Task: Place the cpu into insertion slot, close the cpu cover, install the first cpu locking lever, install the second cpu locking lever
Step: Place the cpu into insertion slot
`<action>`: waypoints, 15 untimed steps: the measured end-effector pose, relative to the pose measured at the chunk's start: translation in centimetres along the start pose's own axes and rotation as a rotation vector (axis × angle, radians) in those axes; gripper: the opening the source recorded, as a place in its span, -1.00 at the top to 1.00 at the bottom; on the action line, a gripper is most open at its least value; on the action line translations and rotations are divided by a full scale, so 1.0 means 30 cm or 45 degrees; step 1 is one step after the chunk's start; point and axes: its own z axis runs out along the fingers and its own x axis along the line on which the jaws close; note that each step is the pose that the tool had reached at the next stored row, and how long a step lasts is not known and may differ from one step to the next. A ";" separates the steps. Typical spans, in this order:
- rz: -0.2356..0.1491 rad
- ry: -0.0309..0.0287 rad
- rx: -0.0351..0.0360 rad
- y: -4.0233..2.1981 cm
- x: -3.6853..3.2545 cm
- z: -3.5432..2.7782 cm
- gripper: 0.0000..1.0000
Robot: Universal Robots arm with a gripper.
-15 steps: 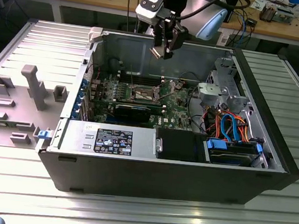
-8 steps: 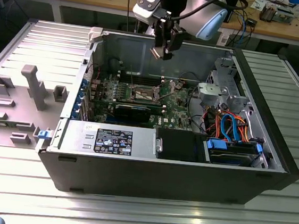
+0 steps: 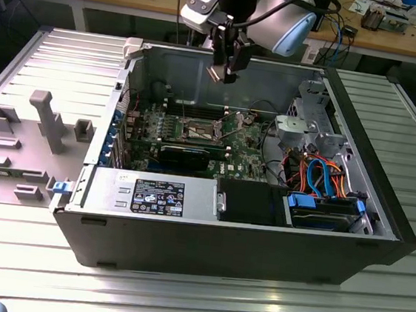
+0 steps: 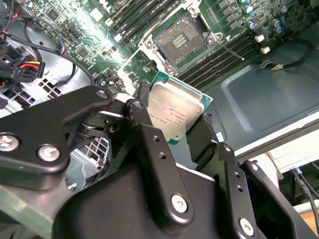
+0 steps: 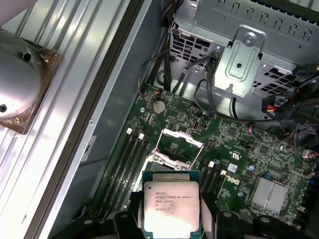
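My gripper (image 3: 224, 70) hangs above the open computer case, shut on the cpu (image 3: 216, 73), a small square chip with a dull grey face and green rim. In both wrist views the cpu (image 4: 174, 112) (image 5: 170, 206) sits clamped by its edges between the black fingers (image 4: 207, 127) (image 5: 133, 211). Well below it lies the insertion slot (image 4: 182, 39) (image 5: 167, 159) (image 3: 199, 131), a dark square socket rimmed in silver on the green board, open and uncovered. In the first wrist view the cpu cover (image 5: 178, 141) stands tilted up at the socket's far edge. A thin locking lever (image 4: 227, 48) lies beside the socket.
Memory slots (image 4: 219, 59) flank the socket. A black graphics card (image 3: 186, 156), the power supply (image 3: 152, 195), a silver drive cage (image 3: 307, 129) and orange and blue cables (image 3: 317, 175) fill the case. Grey fixtures (image 3: 41, 116) stand on the table at the exterior view's left.
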 end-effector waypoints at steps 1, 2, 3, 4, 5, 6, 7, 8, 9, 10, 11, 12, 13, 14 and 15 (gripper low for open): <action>0.003 0.0006 0.0020 0.000 0.000 0.000 -0.08; 0.004 0.0022 0.0055 0.000 0.000 0.001 -0.08; 0.005 0.0047 0.0114 0.000 0.000 0.002 -0.08; 0.007 0.0115 0.0288 -0.001 0.000 0.003 -0.08; 0.010 0.0169 0.0419 -0.001 0.000 0.004 -0.08; 0.012 0.0226 0.0560 -0.001 0.000 0.005 -0.08; 0.013 0.0253 0.0631 -0.001 0.000 0.005 -0.08; 0.013 0.0258 0.0648 -0.001 0.000 0.005 -0.08; 0.013 0.0258 0.0648 -0.001 0.000 0.005 -0.08; 0.013 0.0259 0.0648 -0.001 0.000 0.005 -0.08; 0.013 0.0259 0.0648 -0.001 0.000 0.005 -0.08; 0.013 0.0260 0.0648 -0.001 0.000 0.005 -0.08; 0.013 0.0259 0.0647 -0.001 0.000 0.005 -0.08; 0.013 0.0259 0.0648 -0.001 0.000 0.005 -0.08; 0.013 0.0260 0.0648 -0.001 0.000 0.005 -0.08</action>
